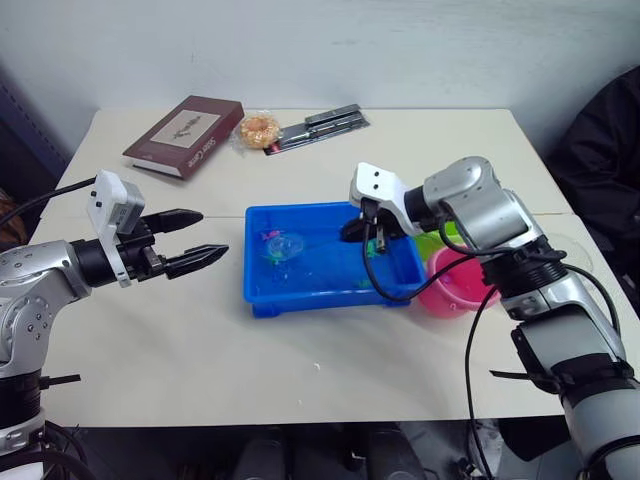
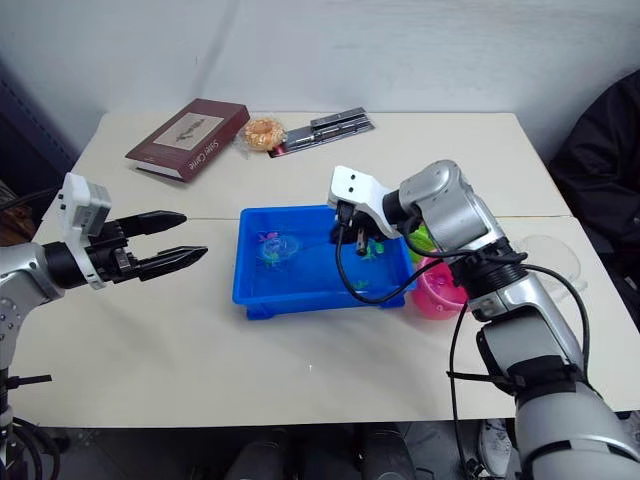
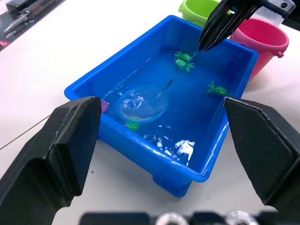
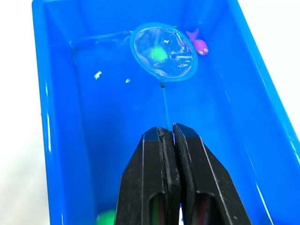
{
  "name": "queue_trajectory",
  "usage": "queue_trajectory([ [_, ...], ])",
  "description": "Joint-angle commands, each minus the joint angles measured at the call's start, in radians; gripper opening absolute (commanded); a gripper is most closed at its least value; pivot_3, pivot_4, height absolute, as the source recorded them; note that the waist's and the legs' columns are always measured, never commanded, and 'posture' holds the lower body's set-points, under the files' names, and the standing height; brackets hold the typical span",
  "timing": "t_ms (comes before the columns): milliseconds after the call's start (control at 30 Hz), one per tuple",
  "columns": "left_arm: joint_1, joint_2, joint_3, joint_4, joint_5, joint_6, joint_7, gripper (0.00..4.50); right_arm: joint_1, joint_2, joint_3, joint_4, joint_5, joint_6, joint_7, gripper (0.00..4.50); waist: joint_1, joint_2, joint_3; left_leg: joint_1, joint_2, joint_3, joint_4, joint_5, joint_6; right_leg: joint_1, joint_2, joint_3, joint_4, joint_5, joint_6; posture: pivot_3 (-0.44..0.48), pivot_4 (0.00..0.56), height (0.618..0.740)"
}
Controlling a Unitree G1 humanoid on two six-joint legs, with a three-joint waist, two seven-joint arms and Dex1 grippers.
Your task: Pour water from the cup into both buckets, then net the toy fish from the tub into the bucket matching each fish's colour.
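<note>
The blue tub (image 1: 325, 285) sits near the middle of the pale table (image 1: 200, 340), holding shallow water. The right gripper (image 4: 168, 136) reaches in over the tub's right end with its two black fingers clenched on the thin handle of a small round net (image 4: 162, 52). The net's hoop lies in the water toward the tub's left end, and a green fish (image 4: 158, 54) shows through its mesh. A pink fish (image 4: 198, 44) floats just beside the hoop, near the tub wall. More green fish (image 3: 185, 61) drift at the right end of the tub, close under the right gripper. Just past the tub's right end stand the pink bucket (image 1: 455, 285) and, behind it, the lime green bucket (image 3: 199, 9), the two side by side. The left gripper (image 1: 195, 240) hangs above the bare table to the left of the tub, well apart from it, its fingers spread wide and holding nothing. At the back of the table lie a dark red book (image 1: 185, 135), a small wrapped snack (image 1: 260, 128) and a flat pack of tools (image 1: 325, 125).
</note>
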Motion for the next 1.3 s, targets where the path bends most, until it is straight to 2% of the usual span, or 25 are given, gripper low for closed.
queue_trajectory([
  [33,-0.015,0.023,0.011,-0.001,0.003,-0.019,-0.010,4.45,-0.020,0.024,-0.012,0.058,-0.012,-0.028,-0.013,0.00,0.000,0.000,0.000,0.000,0.000,0.000,0.000,0.000,0.000,0.000,0.000,0.000,0.000,0.000,0.000,0.000,0.150,0.740],
  [767,-0.001,0.012,0.037,0.010,-0.012,-0.022,-0.004,4.45,-0.143,0.199,-0.045,0.487,-0.067,-0.186,-0.061,0.00,-0.009,0.000,0.000,0.000,0.000,0.000,0.000,0.000,0.000,0.000,0.000,0.000,0.000,0.000,0.000,0.000,0.150,0.740],
  [1067,-0.004,-0.001,0.030,0.004,-0.014,-0.026,0.017,4.45,-0.183,0.203,-0.080,0.580,-0.075,-0.224,-0.063,0.00,-0.025,0.001,0.000,0.000,0.000,-0.001,0.000,0.000,0.000,0.000,0.000,0.000,0.000,0.000,0.000,0.000,0.150,0.740],
  [1300,-0.037,-0.011,0.003,0.030,-0.002,-0.042,0.020,4.45,-0.189,0.188,-0.091,0.583,-0.095,-0.371,-0.041,0.00,-0.026,0.001,0.001,0.000,0.000,-0.001,0.000,0.000,-0.001,0.000,0.000,0.000,0.001,0.000,0.000,0.000,0.150,0.740],
])
